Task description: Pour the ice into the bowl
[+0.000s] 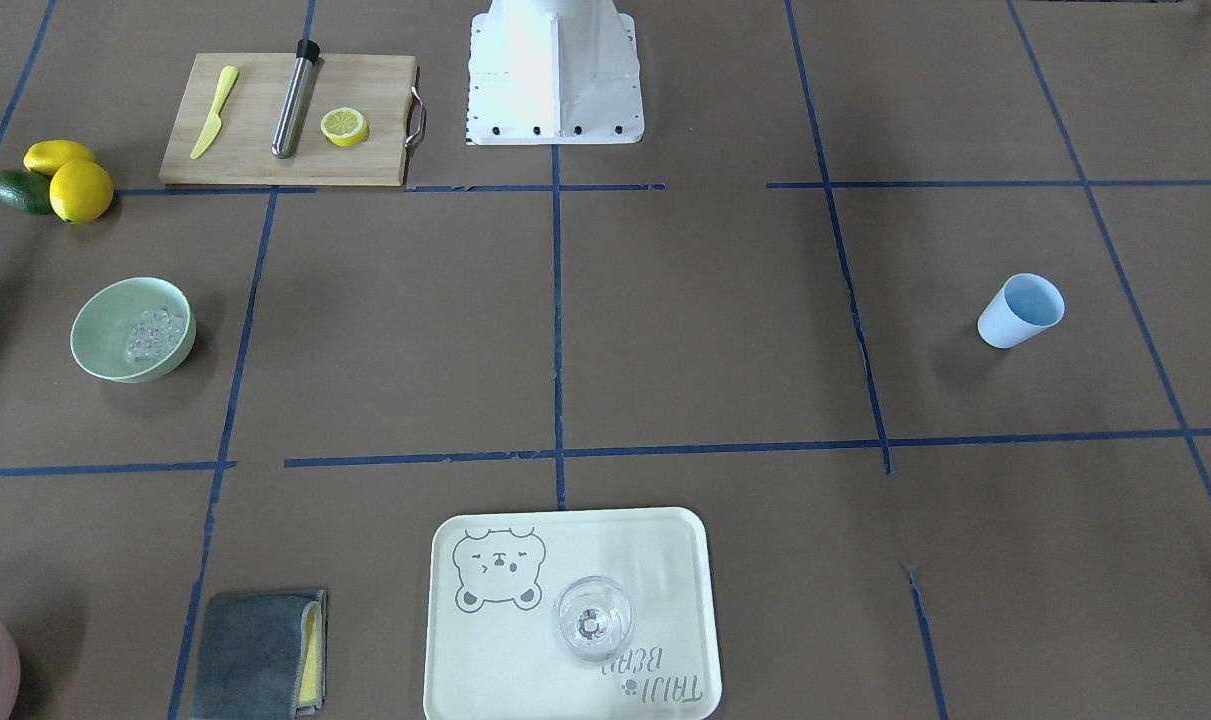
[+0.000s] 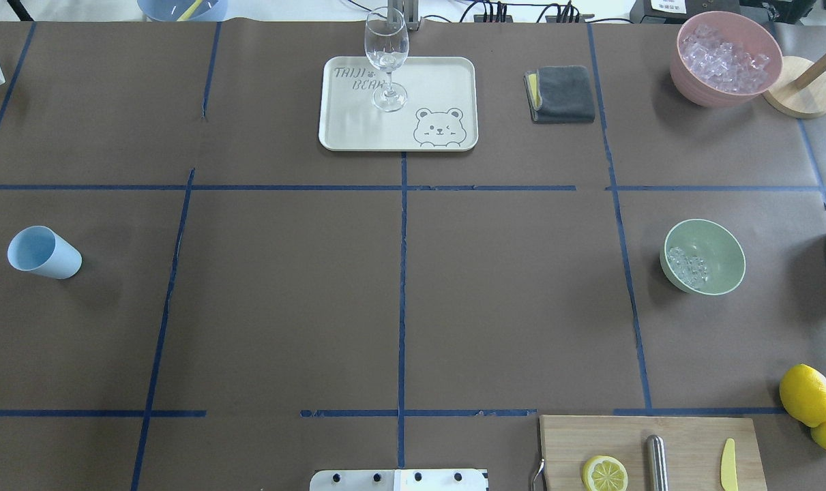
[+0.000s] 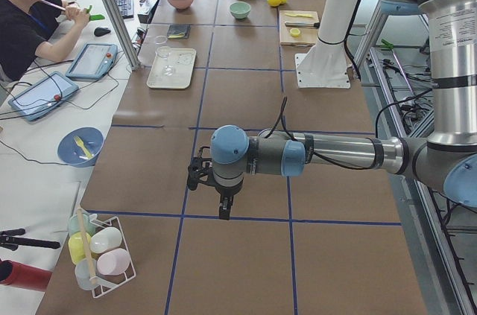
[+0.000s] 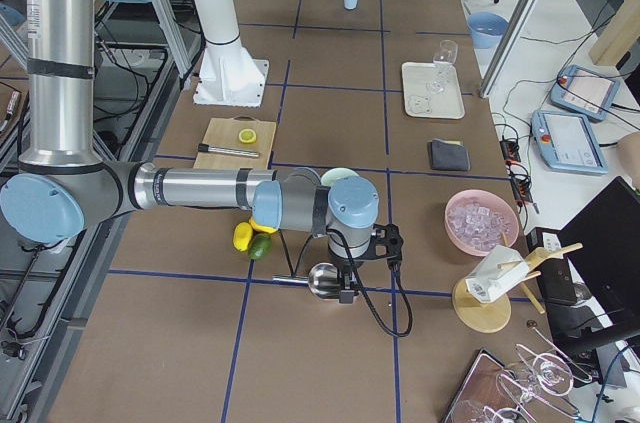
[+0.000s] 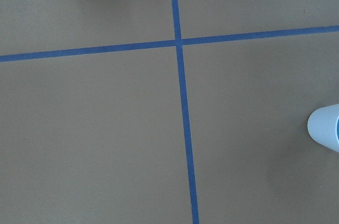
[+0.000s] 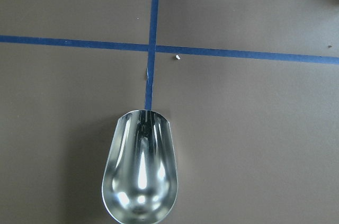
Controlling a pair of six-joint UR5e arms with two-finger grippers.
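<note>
Overhead exterior: a cup [image 2: 44, 253] sits far left, a glass [image 2: 387, 61] stands on the tray [image 2: 358, 133] mid-table, and the bowl [image 2: 719, 254] sits right with the ice [image 2: 687, 267] piled inside it. The left gripper [image 3: 221, 207] hangs over bare table; the right gripper [image 4: 345, 293] is at a steel scoop [image 6: 140, 179]. I cannot tell how wide either claw stands, but the scoop is not gripped.
</note>
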